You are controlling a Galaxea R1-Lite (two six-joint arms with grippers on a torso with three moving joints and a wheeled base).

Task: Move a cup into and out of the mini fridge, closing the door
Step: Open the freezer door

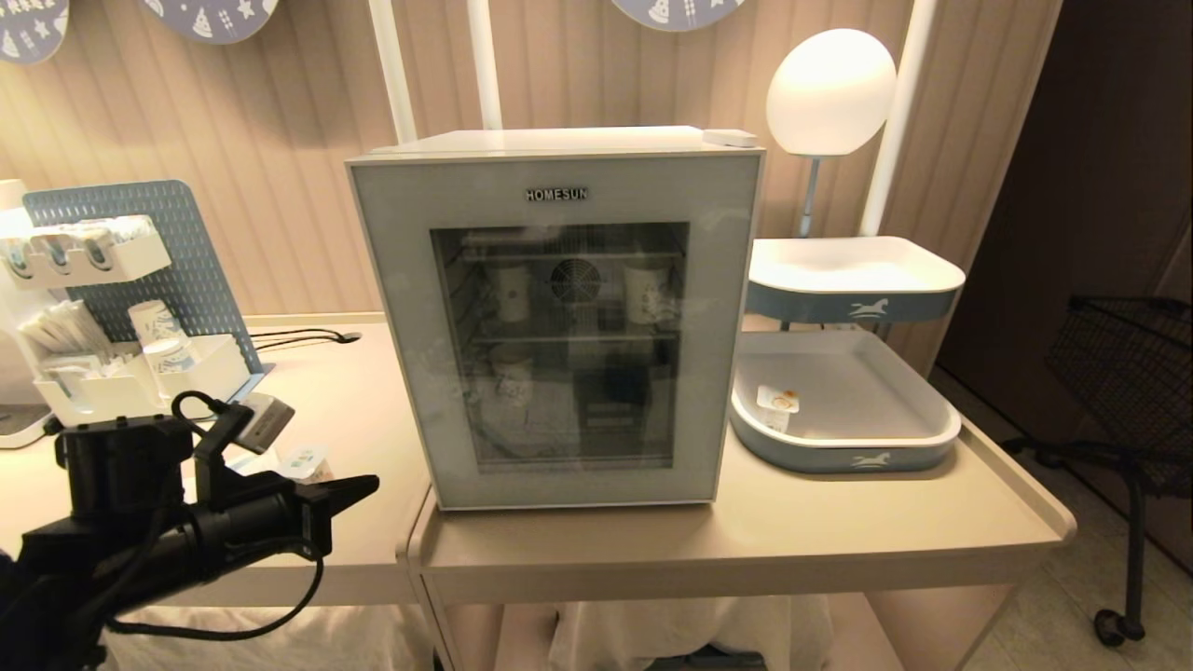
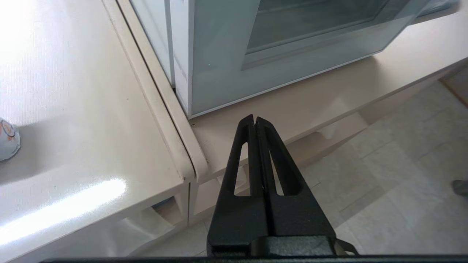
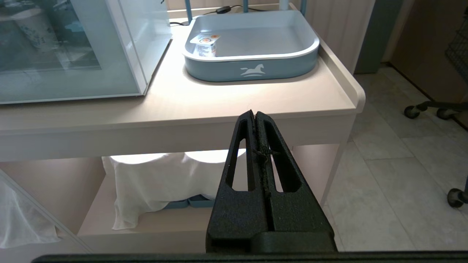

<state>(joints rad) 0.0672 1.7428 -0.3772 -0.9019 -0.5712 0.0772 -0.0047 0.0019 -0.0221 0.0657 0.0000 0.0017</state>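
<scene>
A beige cart-style table (image 1: 802, 545) with a raised lip carries the mini fridge (image 1: 559, 317), door (image 1: 410, 326) shut, at its left end. At the fridge's 3 o'clock, just beside it, sits a blue-and-white tray (image 1: 843, 457). Butted against the cart at 9 o'clock is a second beige table (image 1: 363, 410), bearing the cup (image 1: 308, 461) near its front edge and, at 10 o'clock, a white organiser (image 1: 121, 391) of paper cups before a blue pegboard (image 1: 177, 252).
</scene>
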